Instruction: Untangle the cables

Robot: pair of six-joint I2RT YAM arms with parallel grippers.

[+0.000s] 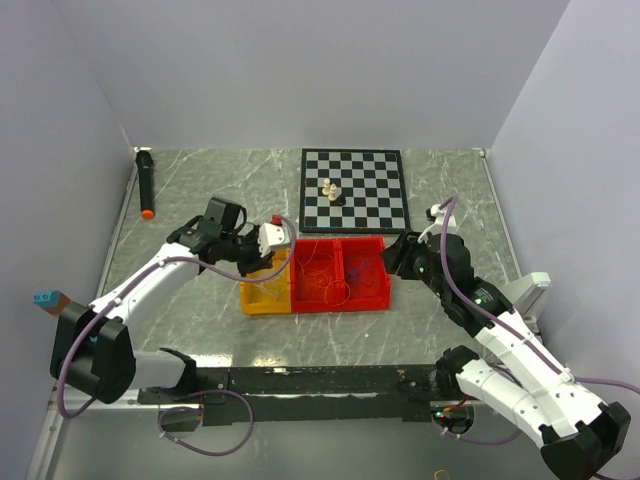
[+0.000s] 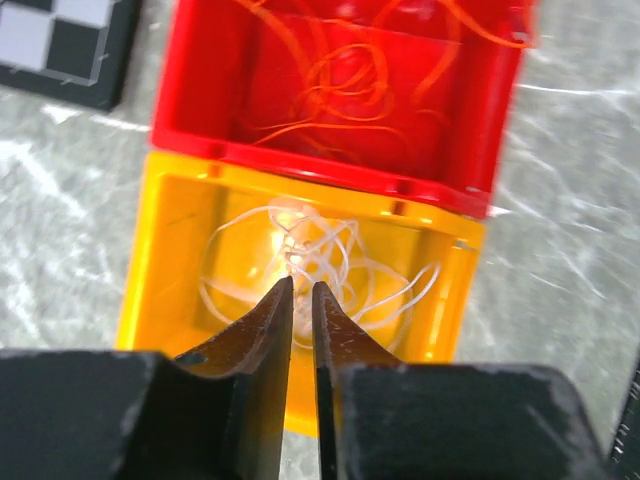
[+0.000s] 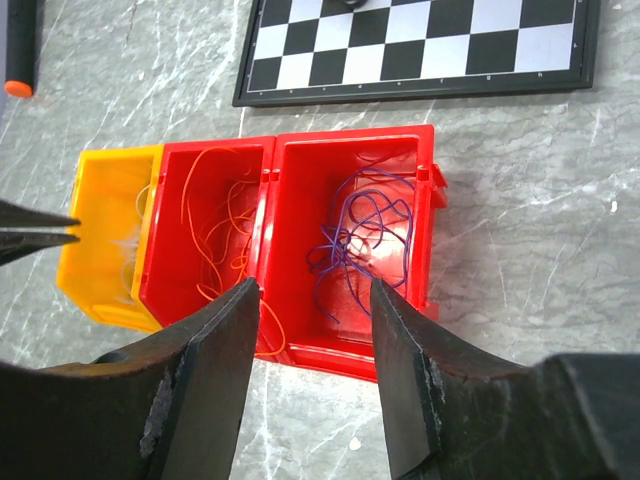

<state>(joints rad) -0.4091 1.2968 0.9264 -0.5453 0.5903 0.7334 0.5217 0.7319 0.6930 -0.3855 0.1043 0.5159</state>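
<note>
A grey marbled tabletop [image 1: 200, 190], veined in white, lies beneath the left hand [image 2: 302, 290] and the right hand [image 3: 312, 290] and runs out on every side of them. Plain pale walls close it in: a back wall [image 1: 300, 70] well beyond both hands, a left wall [image 1: 50, 150] out past the left hand, a right wall [image 1: 570, 130] out past the right hand. The light is soft and even, with only faint shadows. On the near side of the hands a pale sheen lies on the tabletop, just before the dark rail [image 1: 320, 380] at its near edge.
</note>
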